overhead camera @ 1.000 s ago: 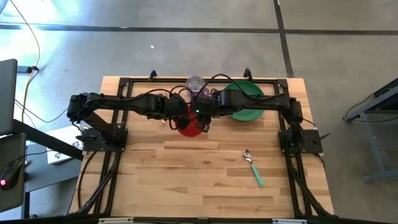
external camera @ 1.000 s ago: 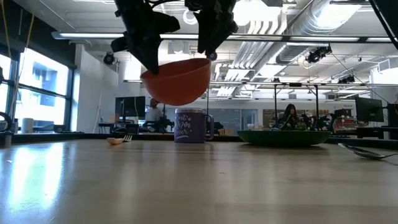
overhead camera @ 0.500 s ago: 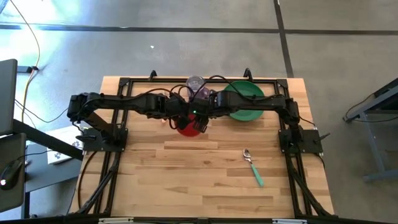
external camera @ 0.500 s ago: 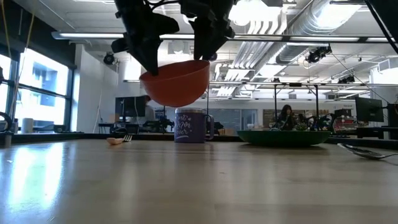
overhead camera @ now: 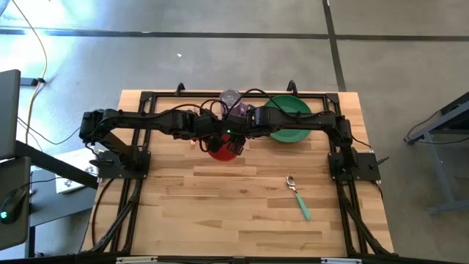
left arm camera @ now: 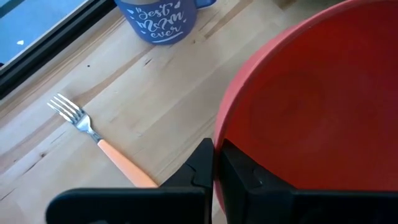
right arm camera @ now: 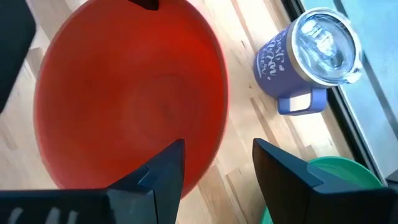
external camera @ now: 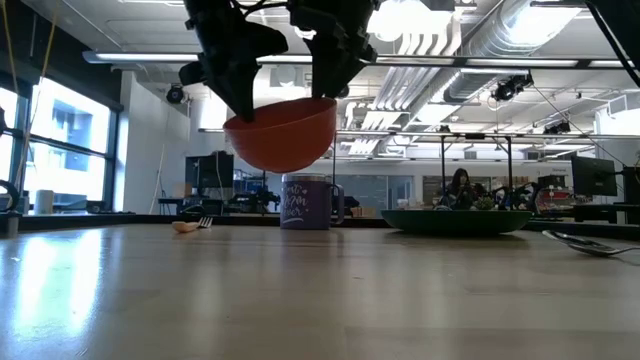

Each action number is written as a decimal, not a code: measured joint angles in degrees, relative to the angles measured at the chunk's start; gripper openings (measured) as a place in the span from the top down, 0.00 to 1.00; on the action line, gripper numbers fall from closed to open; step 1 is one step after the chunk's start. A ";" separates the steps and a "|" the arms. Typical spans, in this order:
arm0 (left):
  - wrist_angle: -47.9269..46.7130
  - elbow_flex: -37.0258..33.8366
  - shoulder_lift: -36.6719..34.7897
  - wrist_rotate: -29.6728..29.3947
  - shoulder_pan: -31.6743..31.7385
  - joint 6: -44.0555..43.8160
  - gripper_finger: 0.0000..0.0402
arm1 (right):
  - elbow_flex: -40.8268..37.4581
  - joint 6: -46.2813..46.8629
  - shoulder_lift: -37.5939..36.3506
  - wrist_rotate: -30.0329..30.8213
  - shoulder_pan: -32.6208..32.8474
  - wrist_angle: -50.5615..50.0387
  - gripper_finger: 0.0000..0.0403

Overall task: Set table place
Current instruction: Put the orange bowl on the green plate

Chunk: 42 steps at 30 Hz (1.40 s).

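The red bowl [external camera: 282, 132] hangs in the air above the wooden table [overhead camera: 220, 220], in front of the mug. My left gripper [left arm camera: 216, 155] is shut on the bowl's left rim. My right gripper [right arm camera: 217, 162] is open at the bowl's right rim, one finger over the bowl's inside and one outside; I cannot tell whether it touches. The green plate [overhead camera: 287, 121] rests flat at the far right. The orange-handled fork [left arm camera: 93, 134] lies by the far edge. The teal-handled spoon [overhead camera: 299, 196] lies at the near right. My left gripper pinches the bowl's rim [left arm camera: 219, 134] on its left side, one finger inside the bowl and one outside. The fingers come down at it from above [external camera: 240, 100]. The bowl is lifted clear of the table and hangs tilted, its left side lower, mouth up.
A blue lettered mug with a clear lid [right arm camera: 305, 56] stands at the far edge between fork and plate, just behind the bowl. The black frame [overhead camera: 139, 158] runs along the table's sides. The near half of the table holds only the spoon.
My right gripper has edged lower, closer over the bowl's right rim. The bowl has stayed lifted in my left gripper and has hardly moved.
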 joint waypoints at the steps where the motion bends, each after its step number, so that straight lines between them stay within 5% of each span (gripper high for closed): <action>1: 0.00 0.00 0.00 0.00 0.00 0.08 1.00 | 0.00 -0.01 0.00 -1.04 0.00 0.19 0.56; 17: 0.57 0.02 -0.07 1.36 -0.15 0.22 1.00 | 3.69 4.41 0.24 -0.80 2.97 -7.35 0.56; 42: 0.68 0.08 -0.11 1.39 -0.04 1.28 1.00 | 3.56 22.74 -2.68 10.91 8.60 -22.23 0.56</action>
